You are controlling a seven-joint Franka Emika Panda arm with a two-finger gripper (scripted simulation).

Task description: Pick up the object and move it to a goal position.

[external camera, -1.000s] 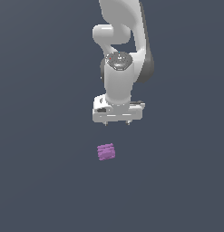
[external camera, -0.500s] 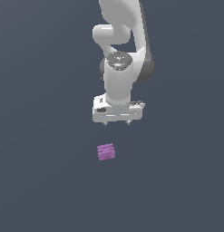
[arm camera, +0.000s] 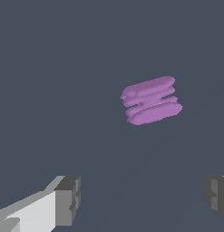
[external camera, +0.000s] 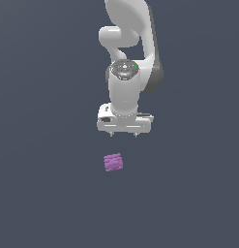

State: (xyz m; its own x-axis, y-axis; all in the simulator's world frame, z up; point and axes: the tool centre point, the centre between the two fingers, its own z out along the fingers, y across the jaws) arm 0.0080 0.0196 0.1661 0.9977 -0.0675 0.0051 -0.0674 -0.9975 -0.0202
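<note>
change: arm has moved slightly toward the block; small purple ridged block [external camera: 113, 162] sits as it did a second ago.
jaws: our white gripper [external camera: 124, 134] hangs with jaws apart, empty.
block: on the dark grey bench [external camera: 43, 193], below the jaws, offset toward the exterior view's left.
step: we should centre over it, then descend.

Arm: one white Panda arm [external camera: 128, 29], reaching down from the top of the exterior view, upper links bent over a rounded joint, wrist vertical.

Gripper [external camera: 124, 134]: white, pointing straight down, carried clear of the surface below. Fingers [arm camera: 68, 200] spread wide apart, a broad gap between the grey pads in the wrist view. Nothing lies between them; both tips bare.
</note>
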